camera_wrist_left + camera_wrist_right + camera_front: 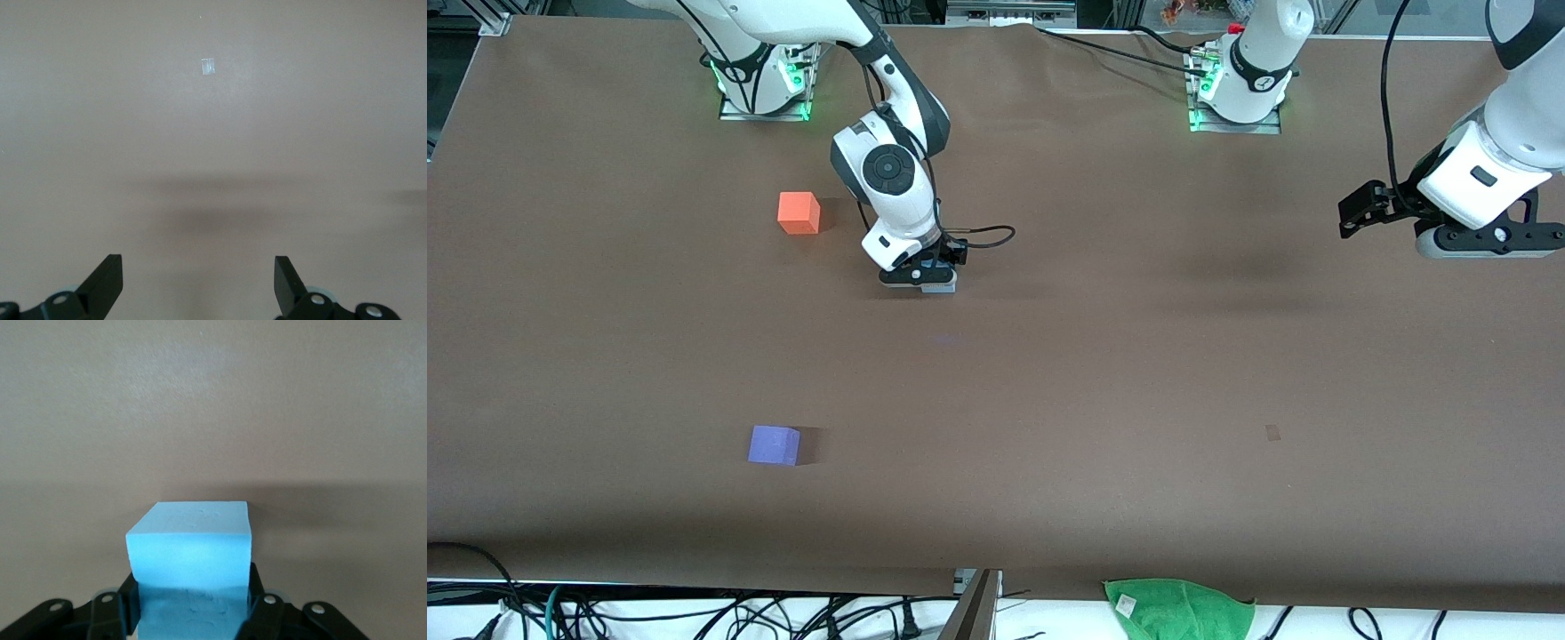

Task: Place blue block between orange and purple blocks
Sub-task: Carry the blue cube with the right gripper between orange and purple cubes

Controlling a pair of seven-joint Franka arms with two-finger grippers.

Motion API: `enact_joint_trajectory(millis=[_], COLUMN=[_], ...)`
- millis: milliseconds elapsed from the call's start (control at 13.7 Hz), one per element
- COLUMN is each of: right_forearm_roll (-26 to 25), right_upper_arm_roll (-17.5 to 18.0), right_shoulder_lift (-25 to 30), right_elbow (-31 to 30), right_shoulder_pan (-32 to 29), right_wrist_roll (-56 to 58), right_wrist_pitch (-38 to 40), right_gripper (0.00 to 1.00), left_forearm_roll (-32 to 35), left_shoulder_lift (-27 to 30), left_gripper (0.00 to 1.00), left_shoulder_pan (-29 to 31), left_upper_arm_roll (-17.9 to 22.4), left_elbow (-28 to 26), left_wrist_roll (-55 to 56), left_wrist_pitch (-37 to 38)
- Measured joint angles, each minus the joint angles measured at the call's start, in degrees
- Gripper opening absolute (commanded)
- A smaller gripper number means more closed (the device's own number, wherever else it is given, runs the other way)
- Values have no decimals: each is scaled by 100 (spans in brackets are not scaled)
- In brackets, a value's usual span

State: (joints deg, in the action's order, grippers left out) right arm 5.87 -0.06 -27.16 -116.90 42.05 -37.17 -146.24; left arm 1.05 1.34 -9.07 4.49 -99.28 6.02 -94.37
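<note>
The grasp is the step in hand: the right hand (930,281) is down at the desk (1138,373), its fingers closed on the blue block (190,550), which sits about level with the orange block (799,213) but nearer the desk's middle. The next move probably calls for lifting it and carrying it to the bare stretch between the orange block and the purple block (774,444), which lies nearer the front camera. The left hand (198,283) waits spread open above bare desk. Counted: one blue, one orange, one purple block; two hands.

High front camera faces both arms; wrist cameras look closely down at the table (1049,373)
</note>
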Motion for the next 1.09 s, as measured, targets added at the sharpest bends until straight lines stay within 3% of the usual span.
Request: enact_joint_trajectory(millis=[292, 656, 802, 1094], right_forearm_roll=[-23, -15, -10, -10], right_upper_arm_roll=[-473, -1961, -2367, -2561], right_shoulder_lift=[394, 882, 878, 851], right_elbow=[172, 208, 180, 76], right_shoulder_pan=[0, -67, -99, -103], right_wrist_roll=[285, 1834, 2148, 2202], right_wrist_pitch=[392, 1332, 1547, 1728], right_gripper=[56, 56, 56, 56], left_forearm_roll=[0, 0, 0, 0], left_shoulder_lift=[-2, -5, -8, -17], left_gripper=[100, 100, 100, 100], left_shoulder_pan=[2, 4, 4, 4], left_upper_arm_roll=[7, 9, 9, 9], left_elbow=[0, 0, 0, 0], left_wrist_roll=[-3, -8, -9, -11], left_wrist_pitch=[0, 0, 0, 0])
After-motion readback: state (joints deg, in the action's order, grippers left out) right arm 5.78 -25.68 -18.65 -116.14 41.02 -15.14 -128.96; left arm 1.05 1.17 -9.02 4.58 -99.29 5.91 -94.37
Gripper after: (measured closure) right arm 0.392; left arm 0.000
